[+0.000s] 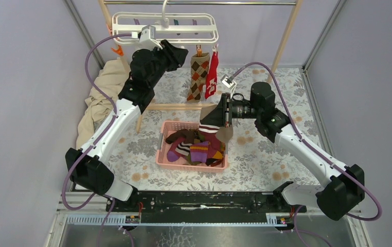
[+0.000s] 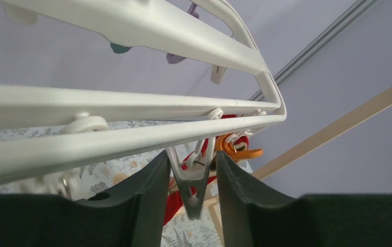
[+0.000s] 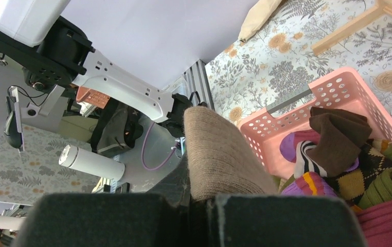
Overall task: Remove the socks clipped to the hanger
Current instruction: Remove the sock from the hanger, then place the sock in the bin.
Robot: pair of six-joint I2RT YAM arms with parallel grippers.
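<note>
Socks (image 1: pixel 199 77): left claw (image 2: pixel 191 157) pinches a hanger (image 2: pixel 132 25) clip (image 2: pixel 193 188), likely to spring it. One argyle, one red hang clipped alongside. Right claw (image 3: pixel 204 203) clamps a beige sock (image 3: pixel 219 154) over the basket (image 3: pixel 338 85), ready for dropping.

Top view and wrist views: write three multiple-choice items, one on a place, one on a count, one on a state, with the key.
1. The pink basket sits: A on the table; B hooked on the metal rail; C on the floor.
2. Socks seen clipped to the hanger: A none; B two; C five.
3. The right pincer is: A open and empty; B shut on a clip; C shut on a beige sock.
Key: 1 A, it rests on the floral tabletop; 2 B, only an argyle sock and a red sock hang there; 3 C, the sock sticks out from its closed fingers.
</note>
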